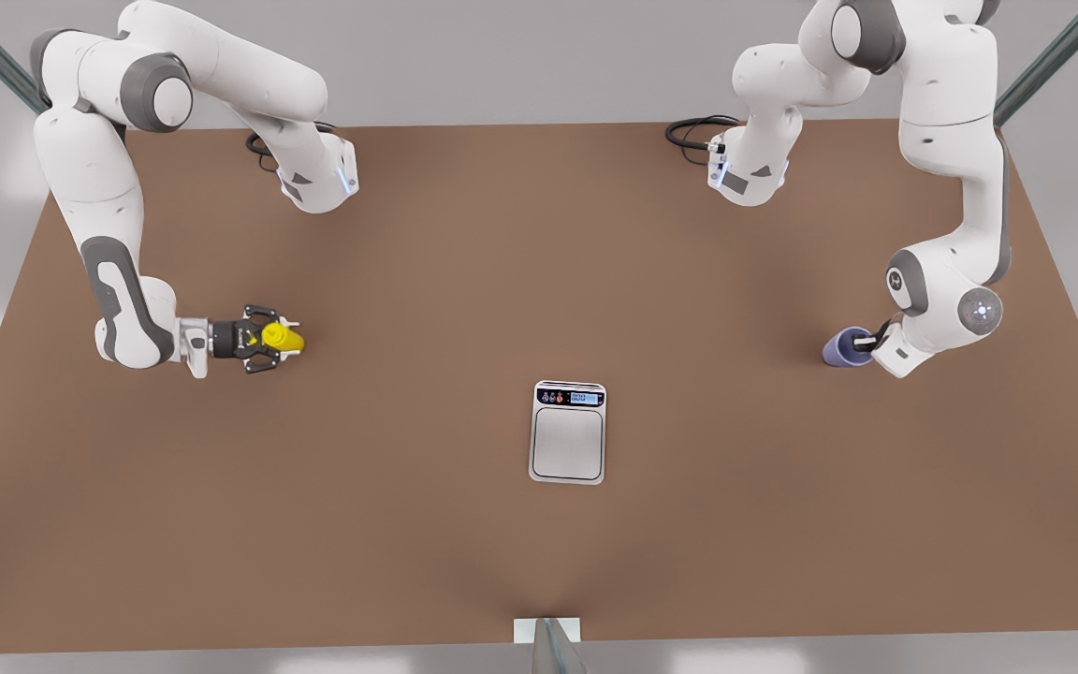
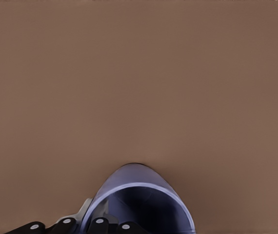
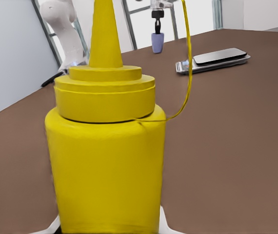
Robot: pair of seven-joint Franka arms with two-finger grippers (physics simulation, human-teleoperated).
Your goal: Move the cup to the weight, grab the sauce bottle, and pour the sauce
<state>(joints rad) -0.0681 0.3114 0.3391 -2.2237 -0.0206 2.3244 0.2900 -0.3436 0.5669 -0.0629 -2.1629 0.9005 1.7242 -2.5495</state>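
The yellow sauce bottle (image 1: 284,339) stands upright on the brown table at the front view's left. My right gripper (image 1: 265,339) reaches in level from the side, its fingers against both sides of the bottle (image 3: 105,161). The lavender cup (image 1: 843,348) is at the front view's right, with my left gripper (image 1: 864,344) shut on its rim; the cup's (image 2: 139,200) purple inside shows in the left wrist view. The silver weight (image 1: 567,435) lies flat near the table's middle with a bare plate, far from both grippers. The right wrist view shows the weight (image 3: 212,61) and the cup (image 3: 157,43) in the distance.
Both arm bases, with black cables (image 1: 693,131), stand along the table's (image 1: 464,281) far edge. A small white bracket (image 1: 546,632) sits at the near edge. Bare brown table surface lies between the cup, the weight and the bottle.
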